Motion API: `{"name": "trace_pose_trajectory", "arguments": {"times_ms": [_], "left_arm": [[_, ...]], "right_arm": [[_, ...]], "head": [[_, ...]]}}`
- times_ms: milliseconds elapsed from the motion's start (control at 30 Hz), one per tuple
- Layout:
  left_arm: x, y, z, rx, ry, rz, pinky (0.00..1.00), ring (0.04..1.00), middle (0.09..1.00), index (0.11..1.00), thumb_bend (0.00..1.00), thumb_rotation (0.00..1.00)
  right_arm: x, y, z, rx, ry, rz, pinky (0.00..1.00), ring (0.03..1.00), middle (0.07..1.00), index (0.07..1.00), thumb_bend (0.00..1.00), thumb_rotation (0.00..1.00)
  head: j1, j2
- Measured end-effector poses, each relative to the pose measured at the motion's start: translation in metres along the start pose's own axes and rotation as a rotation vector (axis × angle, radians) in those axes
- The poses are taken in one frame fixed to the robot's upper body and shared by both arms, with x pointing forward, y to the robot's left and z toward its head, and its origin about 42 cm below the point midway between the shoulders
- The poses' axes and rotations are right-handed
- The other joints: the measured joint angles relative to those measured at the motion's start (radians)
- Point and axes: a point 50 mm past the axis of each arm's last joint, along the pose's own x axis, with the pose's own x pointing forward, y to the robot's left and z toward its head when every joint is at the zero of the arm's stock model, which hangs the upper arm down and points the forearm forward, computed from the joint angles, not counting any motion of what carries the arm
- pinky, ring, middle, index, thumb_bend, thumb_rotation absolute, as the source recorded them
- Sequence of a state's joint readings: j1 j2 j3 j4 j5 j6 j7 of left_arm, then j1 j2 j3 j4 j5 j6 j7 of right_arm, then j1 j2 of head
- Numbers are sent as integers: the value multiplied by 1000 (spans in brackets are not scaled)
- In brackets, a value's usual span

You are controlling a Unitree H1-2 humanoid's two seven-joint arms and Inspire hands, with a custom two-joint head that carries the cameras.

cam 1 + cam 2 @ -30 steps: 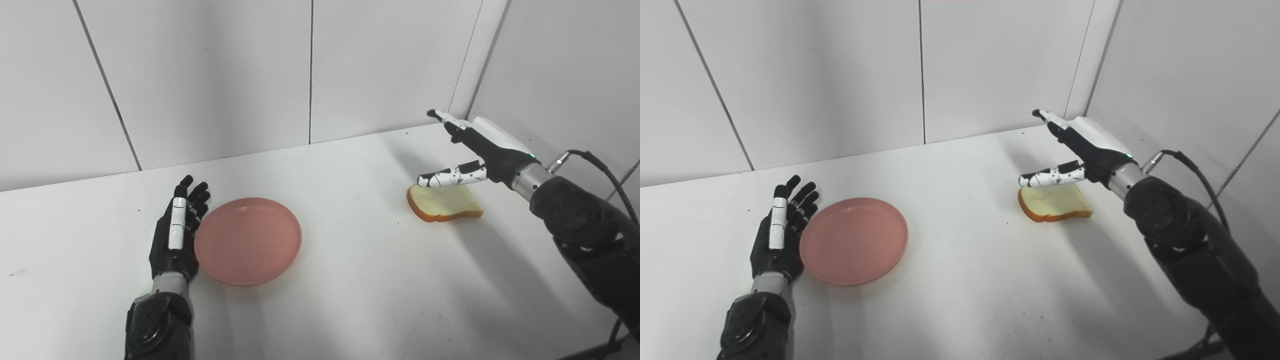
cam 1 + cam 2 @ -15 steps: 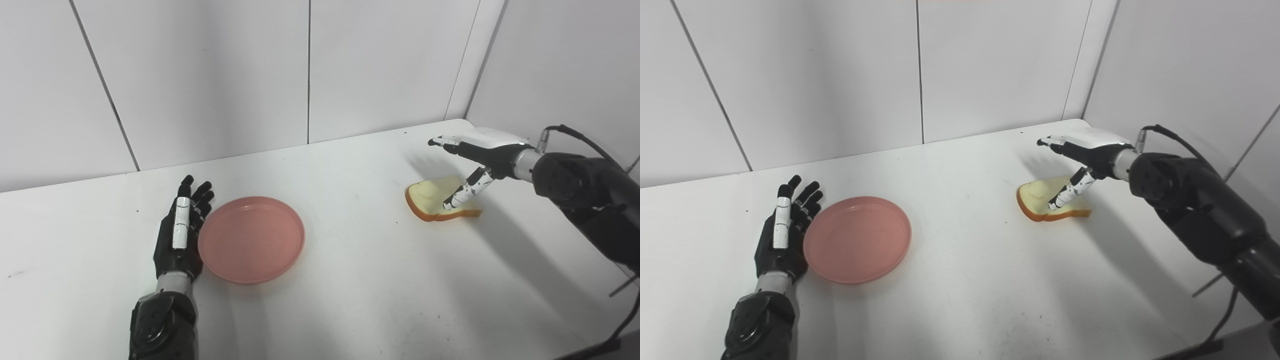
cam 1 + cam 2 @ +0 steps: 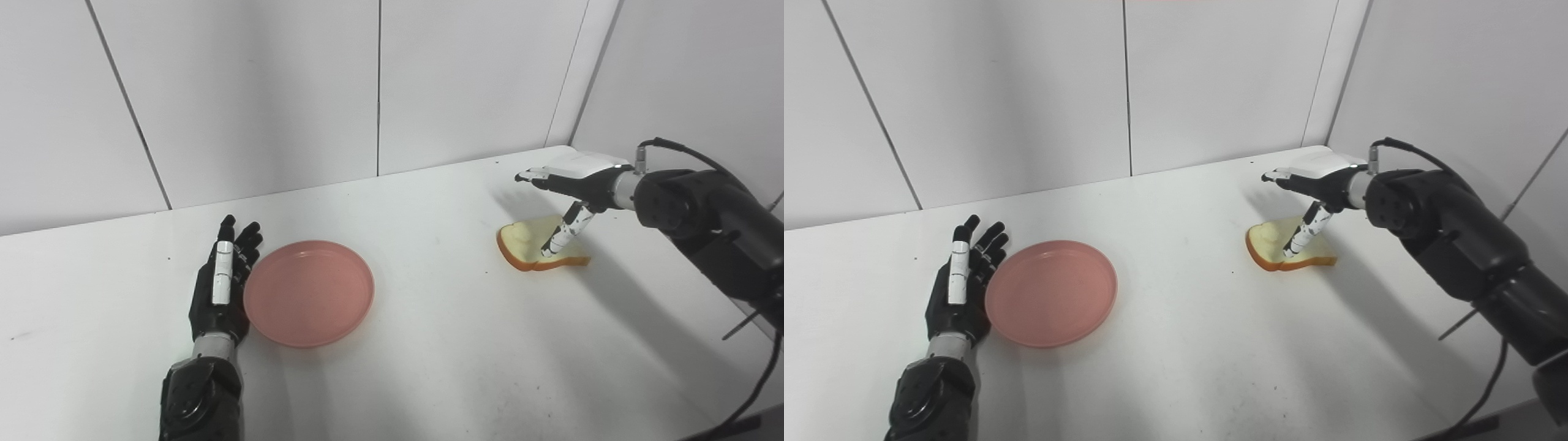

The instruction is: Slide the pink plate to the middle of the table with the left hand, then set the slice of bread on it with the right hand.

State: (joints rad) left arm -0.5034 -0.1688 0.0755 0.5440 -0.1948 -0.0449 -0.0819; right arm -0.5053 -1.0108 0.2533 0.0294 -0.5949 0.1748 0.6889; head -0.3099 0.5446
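Observation:
A round pink plate (image 3: 309,292) lies on the white table, left of the middle. My left hand (image 3: 222,283) rests open and on edge against its left rim, fingers stretched towards the wall. At the right, a slice of bread (image 3: 538,251) with a brown crust lies flat on the table. My right hand (image 3: 571,187) hovers palm down just above it, open, with its thumb pointing down onto the top of the slice and the fingers held out level over it.
The white table (image 3: 429,343) runs to grey wall panels at the back and on the right. Its right edge passes well to the right of the bread. A black cable (image 3: 756,386) hangs off the right arm.
My right hand turned palm down and dropped over the bread, its thumb now pointing down onto the slice. The plate and left hand crept a little to the right.

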Motion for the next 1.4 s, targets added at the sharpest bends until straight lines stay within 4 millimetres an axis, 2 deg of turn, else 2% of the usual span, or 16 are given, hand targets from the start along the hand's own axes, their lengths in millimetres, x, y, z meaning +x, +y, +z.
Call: {"name": "trace_pose_trajectory", "arguments": {"times_ms": [367, 567, 867, 1100, 1400], "left_arm": [[-1, -2, -1, 1, -9, -4, 948, 888, 830, 946, 861, 765], [-1, -2, -2, 1, -10, -5, 945, 890, 819, 925, 869, 755], [-1, -3, -2, -3, -11, -4, 955, 888, 819, 930, 868, 754], [-2, -5, -2, -6, -12, -5, 953, 888, 816, 932, 866, 748], [-2, -5, -3, -7, -12, -5, 948, 879, 821, 937, 863, 748]], "right_arm": [[30, 16, 1, -1, 22, 82, 1000, 1000, 1000, 972, 1000, 373], [37, 18, -3, -19, 20, 87, 1000, 1000, 1000, 951, 1000, 371], [49, 30, 4, -217, -6, 79, 1000, 1000, 1000, 966, 1000, 353], [52, 24, 9, -206, -15, 129, 1000, 1000, 1000, 974, 1000, 342], [52, 23, 6, -203, -1, 177, 1000, 1000, 1000, 969, 1000, 347]], "head": [[3, 5], [5, 6], [6, 9], [5, 11], [9, 14]]}}
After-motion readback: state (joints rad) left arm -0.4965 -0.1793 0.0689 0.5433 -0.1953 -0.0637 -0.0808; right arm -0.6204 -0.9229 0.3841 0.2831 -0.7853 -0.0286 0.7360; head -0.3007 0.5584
